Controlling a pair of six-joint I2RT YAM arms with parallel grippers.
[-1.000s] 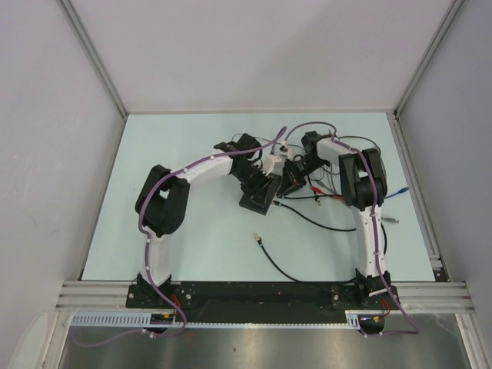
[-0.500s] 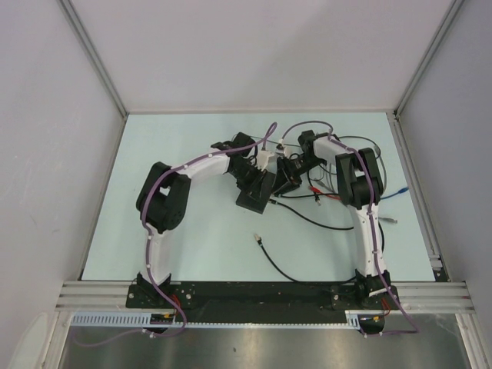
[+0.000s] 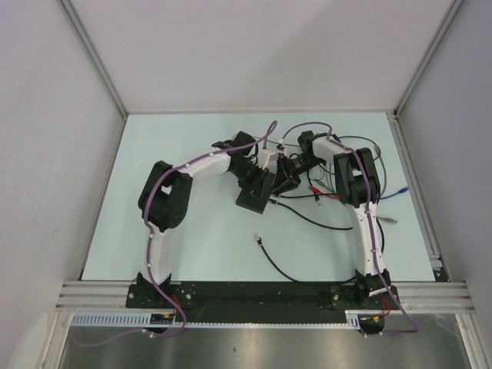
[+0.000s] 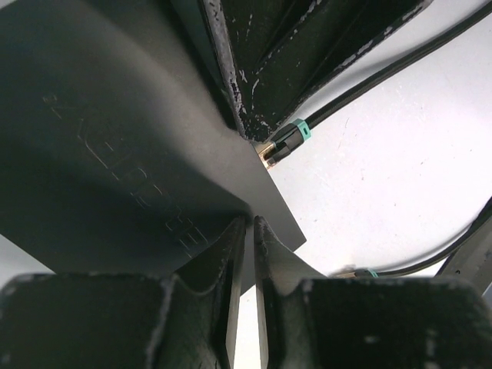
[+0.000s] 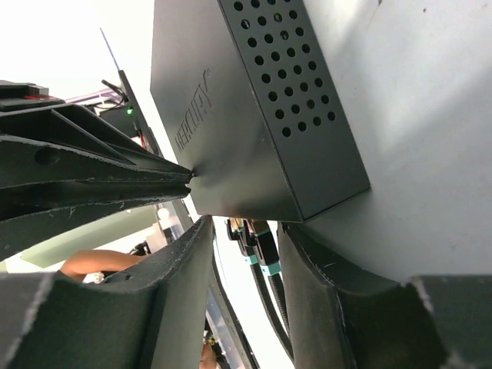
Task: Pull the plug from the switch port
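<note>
The flat matte-black switch box (image 3: 247, 201) lies mid-table. My left gripper (image 3: 261, 183) is shut on its top face; the left wrist view shows the left gripper (image 4: 250, 227) touching the top of the box (image 4: 131, 138). My right gripper (image 3: 286, 177) is at the box's long edge. In the right wrist view the right gripper (image 5: 246, 228) is open, with a finger on either side of two black plugs with teal collars (image 5: 264, 247) by the box (image 5: 254, 115). One plug also shows in the left wrist view (image 4: 288, 140). The sockets themselves are hidden.
Black cables (image 3: 307, 219) run from the box toward the right arm. A loose cable end (image 3: 256, 238) lies nearer the front. Red clips (image 3: 319, 196) and a blue cable (image 3: 400, 192) lie right of the box. The enclosure walls stand on either side.
Both grippers and the box have shifted slightly left and away over the last second. The right gripper has opened at the box's plug edge.
</note>
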